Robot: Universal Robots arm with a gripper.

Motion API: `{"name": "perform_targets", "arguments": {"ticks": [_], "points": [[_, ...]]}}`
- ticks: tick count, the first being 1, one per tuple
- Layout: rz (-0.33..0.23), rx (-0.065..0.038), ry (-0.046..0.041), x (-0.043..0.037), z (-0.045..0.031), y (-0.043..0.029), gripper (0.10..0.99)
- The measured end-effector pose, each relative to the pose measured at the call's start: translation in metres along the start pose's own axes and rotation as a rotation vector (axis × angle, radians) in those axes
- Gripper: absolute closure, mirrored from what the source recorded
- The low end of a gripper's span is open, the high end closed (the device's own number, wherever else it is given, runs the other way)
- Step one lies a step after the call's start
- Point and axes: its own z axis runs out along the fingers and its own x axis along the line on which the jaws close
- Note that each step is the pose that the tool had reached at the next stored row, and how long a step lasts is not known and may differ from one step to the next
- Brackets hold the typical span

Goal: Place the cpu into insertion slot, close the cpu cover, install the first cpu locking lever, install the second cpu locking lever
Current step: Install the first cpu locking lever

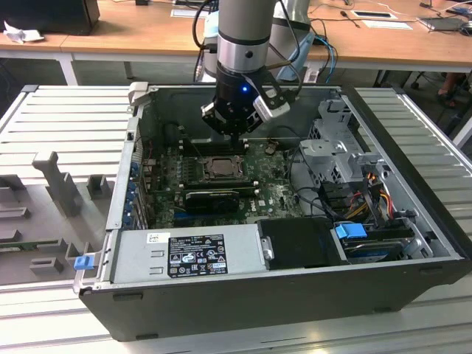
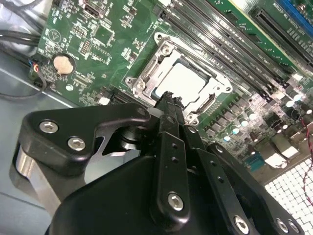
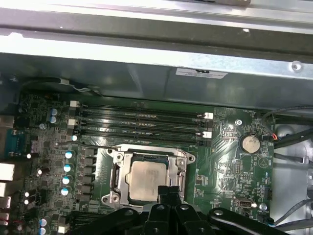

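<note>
**Operator:** Where does the chip stand, reading from the exterior view's left?

**Inspector:** Past the case wall [image 1: 122, 192] you reach the green board [image 1: 166, 166]. The chip [image 1: 220, 168] lies flat in the socket [image 3: 113, 155] at mid-board. As far as I can judge, the cover [image 3: 182, 166] is down around it. The gripper [image 1: 234, 134] hangs just above the socket's far edge. The drive cage [image 1: 332, 151] stands well apart on the exterior view's right.

**Operator:** And the gripper's state?

**Inspector:** In both wrist views its fingers [image 2: 168, 132] are pressed together with nothing between them. Their tips sit just beside the socket's rim.

**Operator:** How will the chip handle?

**Inspector:** My judgement: it is light, thin and stiff, with a smooth metal top that gives you little purchase. Treat its underside and the socket's contacts as fragile. Take it by two opposite edges, level, without twisting. As it sits now, those edges lie inside the cover's window, so only the top face is open to you. The cover reads as thin, springy sheet metal. Press on its frame, not on the chip.

**Operator:** Appearance?

**Inspector:** The chip is a pale silvery-beige square with a matte, plain top. It is ringed by the silvery cover and lies beside the long memory slots [image 3: 142, 122].
</note>
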Motion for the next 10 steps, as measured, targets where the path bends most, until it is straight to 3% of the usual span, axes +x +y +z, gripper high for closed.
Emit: {"name": "perform_targets", "arguments": {"ticks": [4, 10], "points": [[0.001, -0.004, -0.0014, 0.0074, 0.0002, 0.0007, 0.98], [0.046, -0.004, -0.0042, 0.0111, 0.001, 0.0009, 0.98]]}}
